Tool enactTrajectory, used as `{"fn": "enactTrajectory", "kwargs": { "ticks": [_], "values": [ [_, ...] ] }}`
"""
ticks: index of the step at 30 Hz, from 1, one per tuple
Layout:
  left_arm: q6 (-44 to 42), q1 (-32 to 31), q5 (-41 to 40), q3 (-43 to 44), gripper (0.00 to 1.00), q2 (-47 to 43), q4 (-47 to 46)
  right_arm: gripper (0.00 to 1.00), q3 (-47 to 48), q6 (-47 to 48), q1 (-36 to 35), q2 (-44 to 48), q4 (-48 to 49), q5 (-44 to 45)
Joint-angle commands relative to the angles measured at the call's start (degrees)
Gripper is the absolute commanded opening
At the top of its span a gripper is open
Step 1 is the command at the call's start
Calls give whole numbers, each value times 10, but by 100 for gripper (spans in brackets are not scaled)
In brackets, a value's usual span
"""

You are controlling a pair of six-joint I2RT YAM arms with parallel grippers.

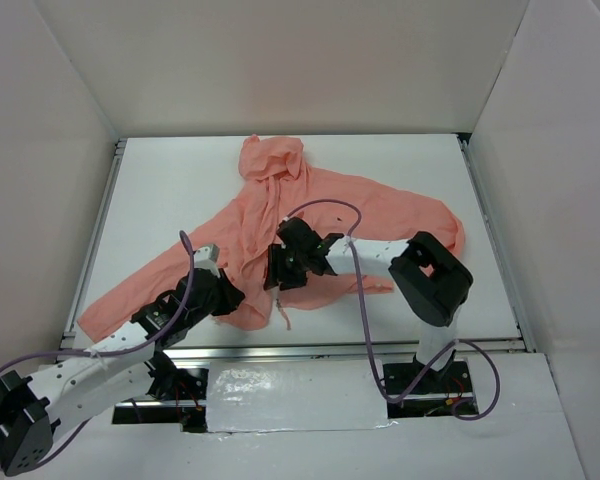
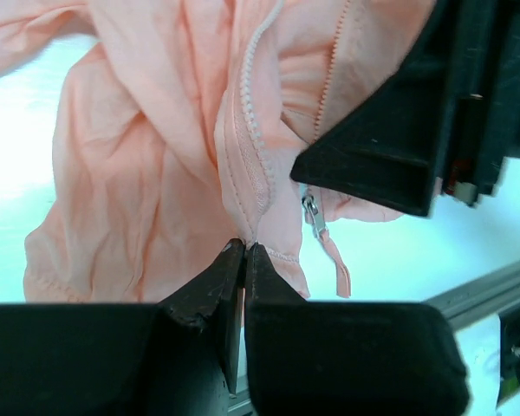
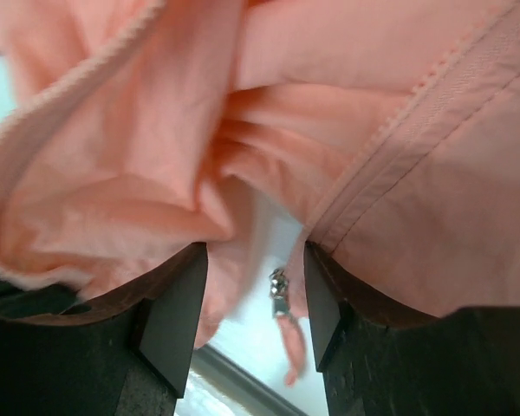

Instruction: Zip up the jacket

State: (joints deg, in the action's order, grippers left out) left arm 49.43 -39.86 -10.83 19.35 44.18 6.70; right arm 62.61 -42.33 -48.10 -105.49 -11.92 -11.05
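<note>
The salmon-pink hooded jacket (image 1: 310, 205) lies spread on the white table, hood at the far side. My left gripper (image 1: 230, 297) is shut on the jacket's bottom hem beside the zipper track (image 2: 245, 247). My right gripper (image 1: 277, 270) is open just over the front opening; its fingers (image 3: 178, 303) straddle the metal zipper slider (image 3: 279, 290) with its pink pull tab. The slider also shows in the left wrist view (image 2: 312, 217), hanging near the hem under the right gripper's black body (image 2: 416, 113). The zipper teeth (image 2: 247, 104) run up, apart.
White walls enclose the table on three sides. A metal rail (image 1: 360, 348) runs along the near edge, with foil tape (image 1: 300, 395) below it. The jacket's left sleeve (image 1: 130, 290) stretches to the near left, the right sleeve (image 1: 430, 215) to the right.
</note>
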Motion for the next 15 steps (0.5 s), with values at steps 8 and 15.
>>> {"fn": "enactTrajectory", "kwargs": {
  "ticks": [8,15],
  "values": [
    [-29,8,-6,23,0,-13,1,57,-79,15,-17,144,54,-9],
    [-37,10,9,11,0,-28,-11,45,-105,102,-49,151,-14,63]
  ]
}}
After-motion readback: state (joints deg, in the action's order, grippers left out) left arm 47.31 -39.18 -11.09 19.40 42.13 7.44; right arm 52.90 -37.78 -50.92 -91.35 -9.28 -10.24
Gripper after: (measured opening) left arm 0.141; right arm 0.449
